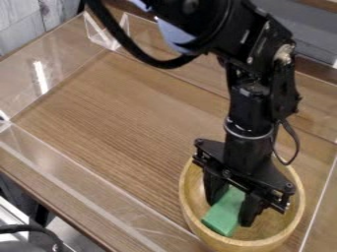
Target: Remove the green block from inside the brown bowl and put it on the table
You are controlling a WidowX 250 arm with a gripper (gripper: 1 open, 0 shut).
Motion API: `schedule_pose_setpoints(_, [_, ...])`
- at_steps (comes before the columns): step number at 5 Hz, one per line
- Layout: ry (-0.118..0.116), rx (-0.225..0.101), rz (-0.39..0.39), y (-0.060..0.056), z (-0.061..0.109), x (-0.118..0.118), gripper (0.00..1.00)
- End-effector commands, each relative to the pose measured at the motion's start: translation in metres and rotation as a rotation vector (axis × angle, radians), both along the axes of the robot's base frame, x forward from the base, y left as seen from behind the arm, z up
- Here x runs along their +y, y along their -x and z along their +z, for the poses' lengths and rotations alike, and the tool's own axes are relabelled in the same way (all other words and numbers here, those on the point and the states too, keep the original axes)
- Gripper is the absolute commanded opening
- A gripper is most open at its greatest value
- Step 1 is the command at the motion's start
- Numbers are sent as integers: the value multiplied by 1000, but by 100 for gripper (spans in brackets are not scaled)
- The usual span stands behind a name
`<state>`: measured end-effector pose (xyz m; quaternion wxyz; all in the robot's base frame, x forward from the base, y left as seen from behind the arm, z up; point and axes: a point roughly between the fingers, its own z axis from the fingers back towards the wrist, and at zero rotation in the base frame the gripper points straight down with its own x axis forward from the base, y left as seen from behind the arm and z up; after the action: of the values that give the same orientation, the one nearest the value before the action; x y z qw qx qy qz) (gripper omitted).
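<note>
The green block [224,216] is tilted, one end down inside the brown bowl [198,211] at the front right of the table [118,118]. My black gripper [238,202] points straight down into the bowl and is shut on the green block's upper end. The block's lower end looks close to the bowl's floor; I cannot tell whether it touches. The arm hides the back of the bowl.
Low clear acrylic walls [66,162] border the tabletop on the left and front. The black arm [250,79] with its cables rises from the bowl toward the top of the view. Bare wood lies left of the bowl.
</note>
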<state>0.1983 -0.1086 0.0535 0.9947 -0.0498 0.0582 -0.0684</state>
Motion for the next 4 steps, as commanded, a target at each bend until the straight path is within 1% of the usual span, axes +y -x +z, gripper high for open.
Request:
schedule_pose_setpoints(1, [29, -71, 5, -9, 18, -6, 0])
schedule_pose_setpoints(4, [38, -83, 31, -10, 24, -6, 0])
